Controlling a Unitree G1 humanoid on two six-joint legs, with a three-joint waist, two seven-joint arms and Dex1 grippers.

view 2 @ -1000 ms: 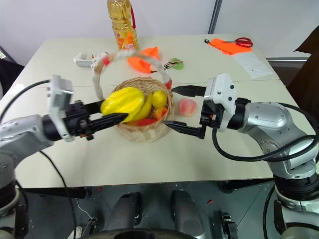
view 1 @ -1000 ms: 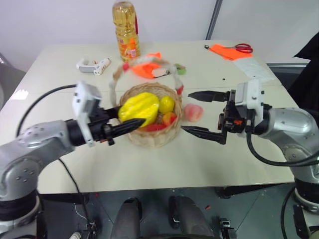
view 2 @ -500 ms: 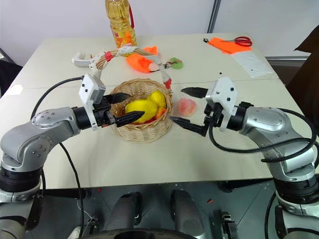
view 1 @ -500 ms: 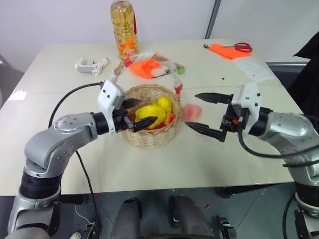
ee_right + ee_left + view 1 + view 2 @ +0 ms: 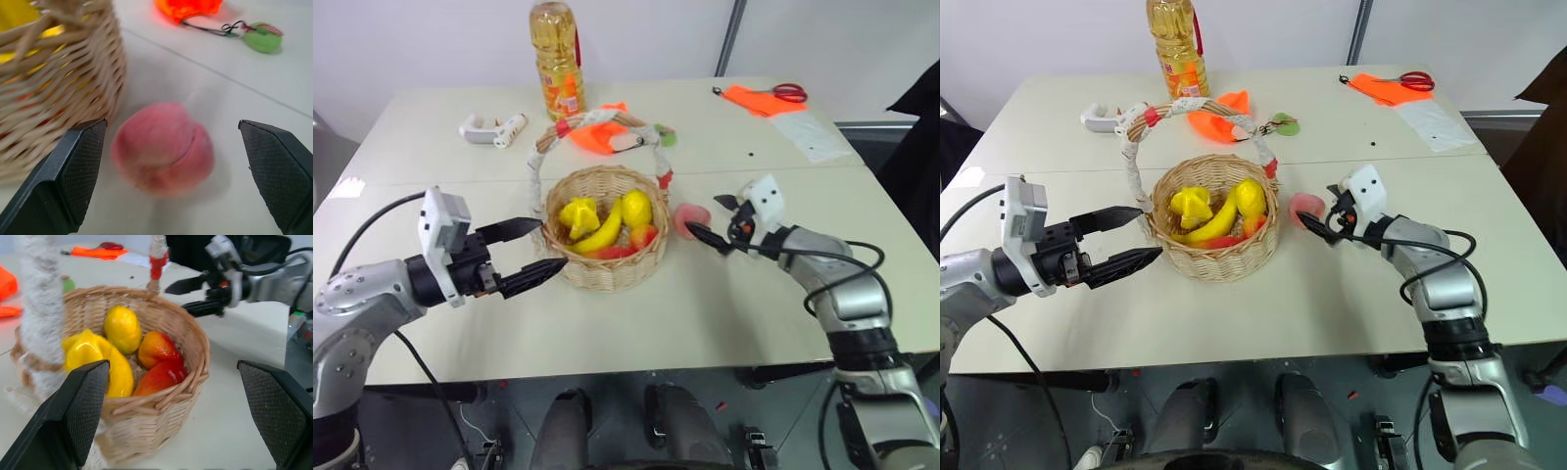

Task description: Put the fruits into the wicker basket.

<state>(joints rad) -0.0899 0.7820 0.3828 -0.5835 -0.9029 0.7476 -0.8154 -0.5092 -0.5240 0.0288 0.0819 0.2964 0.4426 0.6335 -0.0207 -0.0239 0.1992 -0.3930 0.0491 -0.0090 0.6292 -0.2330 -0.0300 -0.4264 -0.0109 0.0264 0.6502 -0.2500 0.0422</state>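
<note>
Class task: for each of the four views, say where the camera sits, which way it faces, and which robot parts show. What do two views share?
Left and right eye views: head, facing down at the round tan wicker basket on the table; both arms.
Left wrist view: left wrist, facing into the basket; open left hand.
Right wrist view: right wrist, facing the round pink-orange peach; open right hand.
Shared: both wrist views show the basket.

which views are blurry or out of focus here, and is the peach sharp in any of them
Right wrist view: the peach is soft, the wicker basket beside it smeared. Left wrist view: the taped handle up close is blurred, the fruit behind crisper. Left eye view: the peach is small but fairly sharp, beside the right pincer.
</note>
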